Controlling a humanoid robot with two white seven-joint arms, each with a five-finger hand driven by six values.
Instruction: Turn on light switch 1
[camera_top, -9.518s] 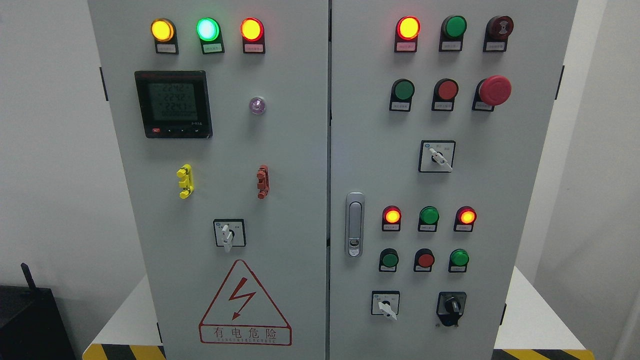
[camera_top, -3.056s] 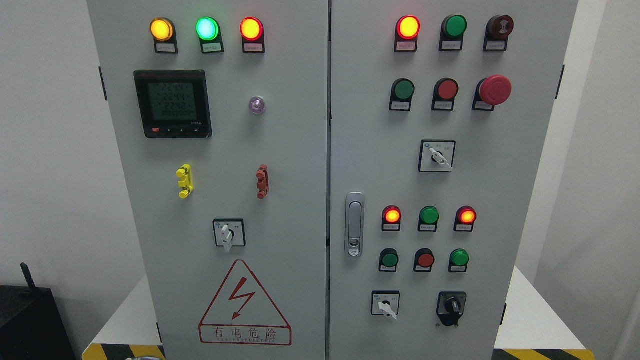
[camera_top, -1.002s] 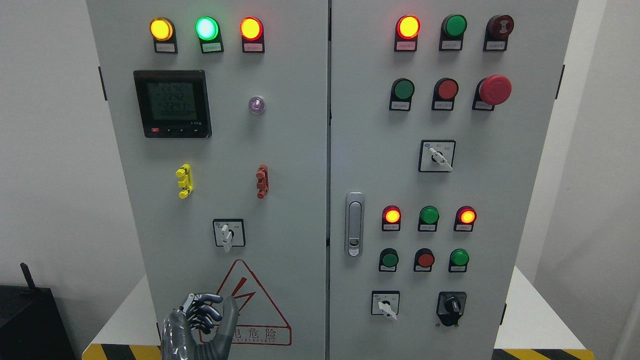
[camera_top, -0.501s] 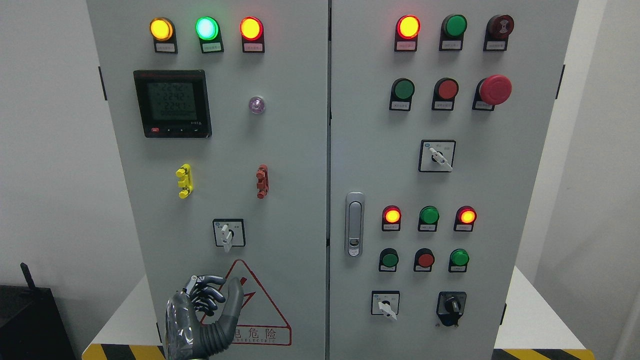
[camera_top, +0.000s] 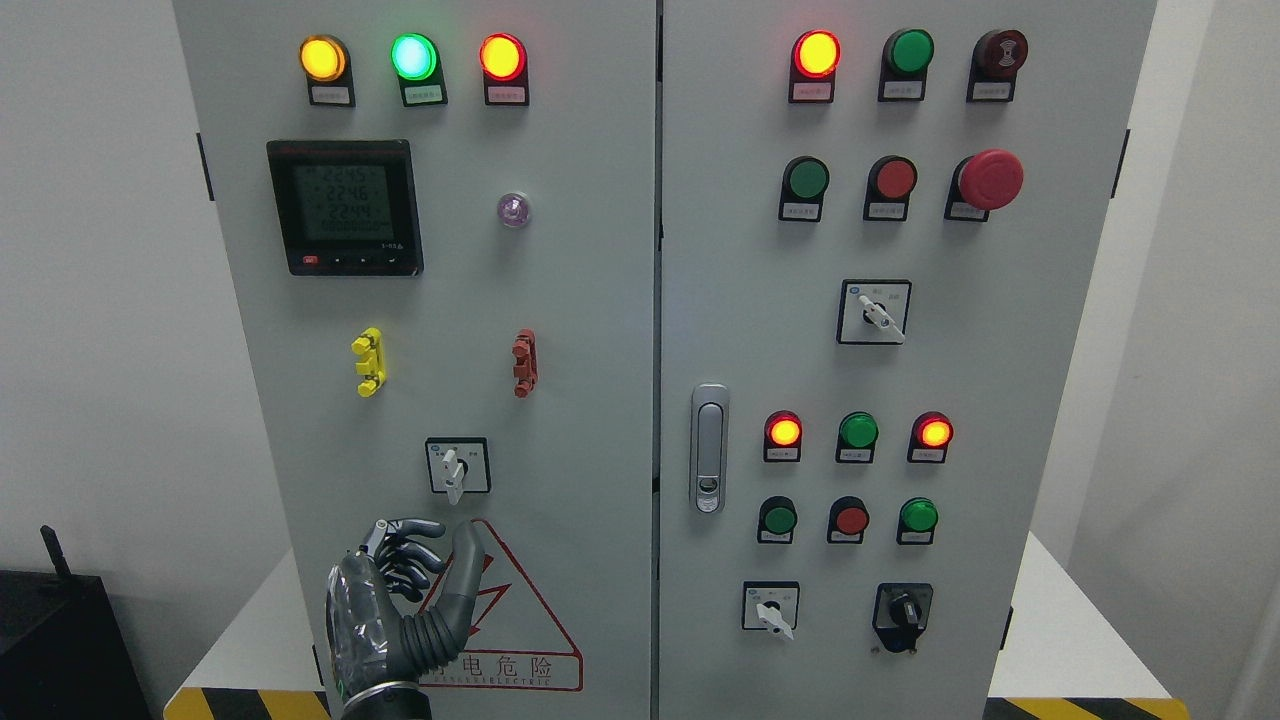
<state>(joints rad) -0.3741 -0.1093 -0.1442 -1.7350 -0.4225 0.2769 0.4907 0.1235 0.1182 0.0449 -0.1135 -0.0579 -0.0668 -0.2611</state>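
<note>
A grey electrical cabinet (camera_top: 600, 300) with two doors fills the view. On its left door sits a rotary selector switch (camera_top: 459, 466) whose white handle points straight down. My left hand (camera_top: 440, 550) comes up from the bottom edge and hangs just below and left of that switch, in front of the red warning triangle (camera_top: 520, 620). Its fingers (camera_top: 405, 560) are curled toward the palm, the thumb sticks upward, and it holds nothing. It does not touch the switch. The right hand is out of view.
The left door also carries three lit lamps (camera_top: 413, 57), a digital meter (camera_top: 345, 207), and yellow (camera_top: 369, 362) and red (camera_top: 524, 363) clips. The right door has lamps, push buttons, a red emergency button (camera_top: 989, 179), a latch handle (camera_top: 709, 448) and three more rotary switches.
My left hand entered from the bottom edge and has kept rising toward the selector switch on the left door. The meter digits flicker; nothing else on the cabinet changed.
</note>
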